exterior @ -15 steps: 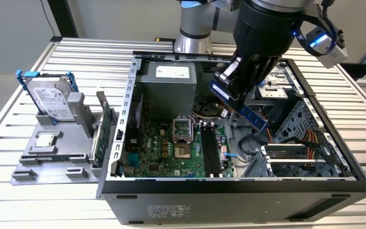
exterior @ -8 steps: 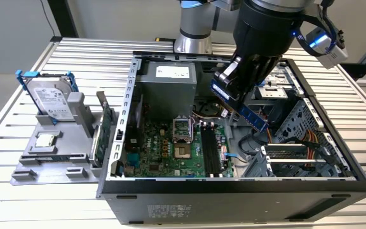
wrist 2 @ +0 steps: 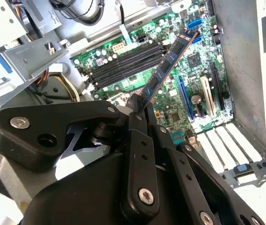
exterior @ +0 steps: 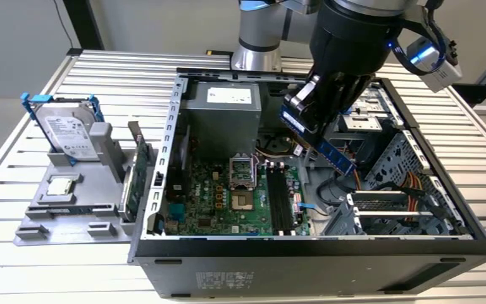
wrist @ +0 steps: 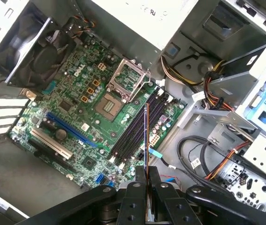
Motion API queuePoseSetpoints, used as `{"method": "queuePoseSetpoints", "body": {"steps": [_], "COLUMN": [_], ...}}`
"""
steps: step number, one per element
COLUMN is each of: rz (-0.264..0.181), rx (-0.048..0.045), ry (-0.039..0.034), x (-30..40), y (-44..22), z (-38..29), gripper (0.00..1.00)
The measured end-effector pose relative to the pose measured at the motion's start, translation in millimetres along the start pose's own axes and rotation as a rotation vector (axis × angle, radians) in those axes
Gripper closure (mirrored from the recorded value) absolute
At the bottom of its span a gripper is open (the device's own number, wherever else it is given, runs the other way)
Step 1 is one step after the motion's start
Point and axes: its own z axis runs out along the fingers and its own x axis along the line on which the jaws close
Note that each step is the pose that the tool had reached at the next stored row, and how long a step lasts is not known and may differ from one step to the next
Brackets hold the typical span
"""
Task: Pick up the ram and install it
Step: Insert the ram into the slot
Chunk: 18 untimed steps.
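Note:
The ram (exterior: 336, 155) is a thin blue stick with dark chips, hanging tilted above the open computer case (exterior: 174, 126). My gripper (exterior: 309, 125) is shut on it near its middle. In the second wrist view the ram (wrist 2: 168, 63) reaches from the gripper (wrist 2: 140, 107) out over the green motherboard (wrist 2: 180, 101). In the first wrist view the ram (wrist: 146, 136) shows edge-on, rising from the gripper (wrist: 147, 176) and turned at a clear angle to the black memory slots (wrist: 135, 129). Those slots (exterior: 278, 199) lie below the stick, apart from it.
A grey holder (exterior: 66, 215) at the exterior view's left carries a silver hard drive in a blue frame (exterior: 66, 130) and a green circuit card (exterior: 142, 164). Inside the case are the power supply (exterior: 226, 114), processor socket (exterior: 241, 170), drive cage (exterior: 412, 164) and loose cables (wrist: 203, 161).

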Motion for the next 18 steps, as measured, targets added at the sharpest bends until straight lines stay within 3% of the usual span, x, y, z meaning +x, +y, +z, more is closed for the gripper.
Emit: {"method": "queuePoseSetpoints", "body": {"steps": [18], "rz": [0.317], "rx": [0.0033], "ry": [-0.0034], "x": [0.0], "y": [0.0], "z": [0.4], "gripper": [1.00]}}
